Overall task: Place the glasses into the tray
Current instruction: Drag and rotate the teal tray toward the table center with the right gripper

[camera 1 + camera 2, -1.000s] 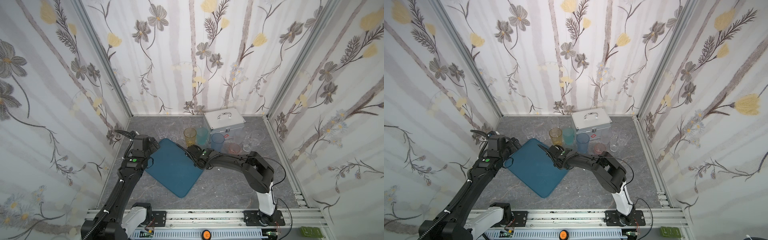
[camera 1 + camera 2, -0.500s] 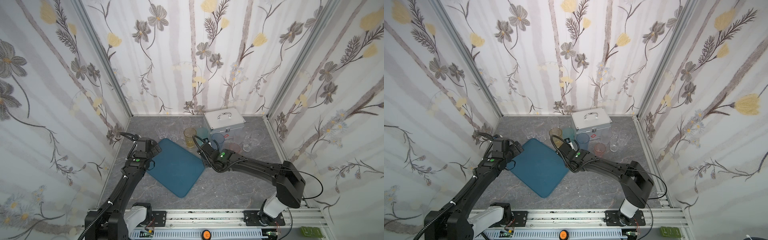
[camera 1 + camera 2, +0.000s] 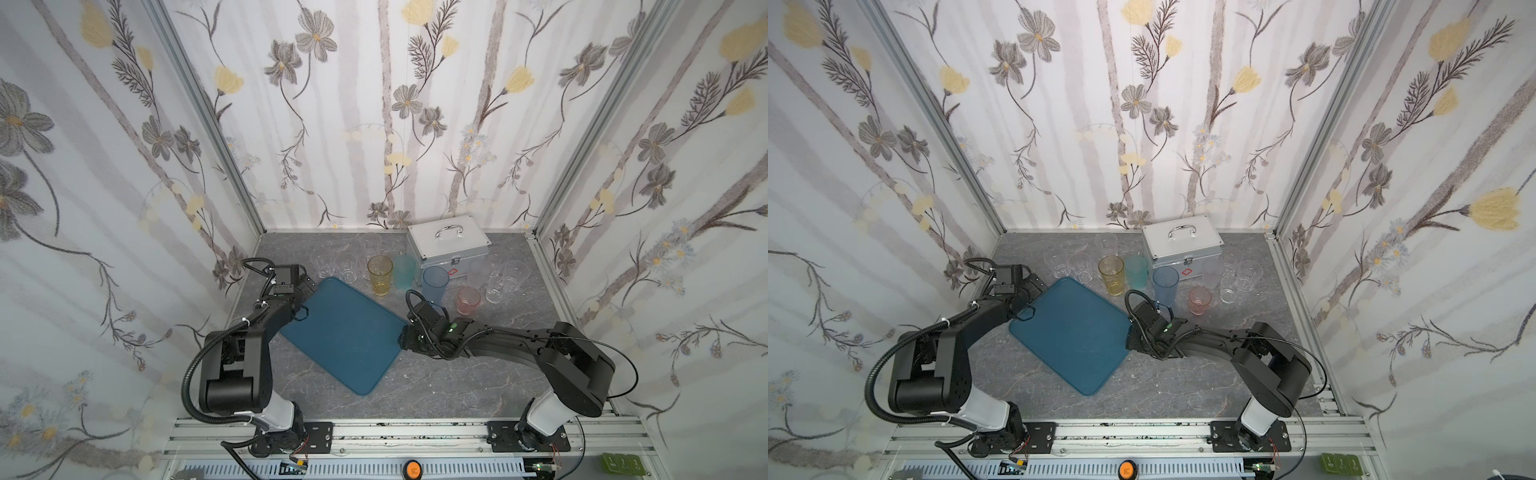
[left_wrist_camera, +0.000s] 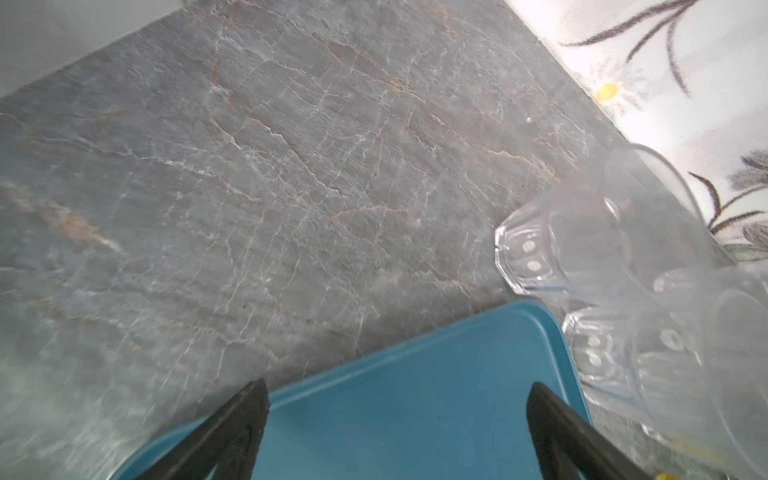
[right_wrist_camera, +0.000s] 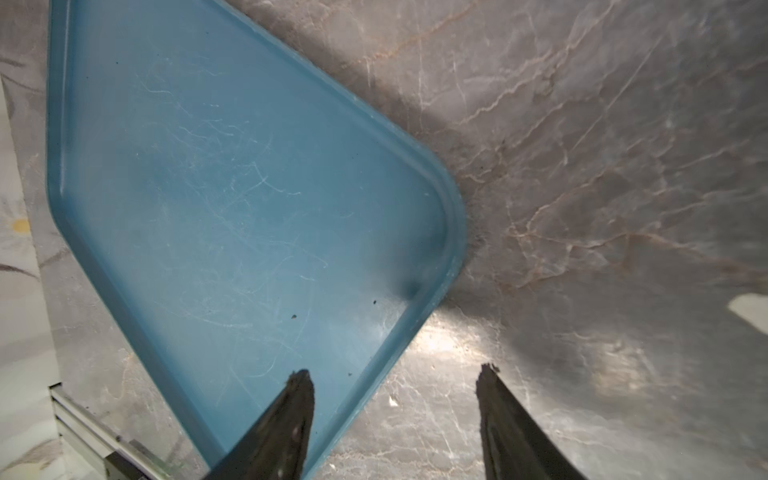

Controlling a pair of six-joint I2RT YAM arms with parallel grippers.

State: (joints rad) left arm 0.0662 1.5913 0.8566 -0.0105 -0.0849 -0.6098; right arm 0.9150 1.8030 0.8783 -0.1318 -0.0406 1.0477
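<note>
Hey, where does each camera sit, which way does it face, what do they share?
Top view: high in front, facing down at the table; left arm, right arm, tray, glasses.
Top view: same head, alongside; same scene, case at back.
Left wrist: on the left arm, past the open left hand to a tray corner and clear glasses.
Right wrist: on the right arm, past the open right hand to the tray's rim and table.
Shared: all four show the tray.

Floral wallpaper walls [image 3: 374, 104] enclose a grey marble-veined floor [image 3: 436, 384] on three sides, brightly lit
</note>
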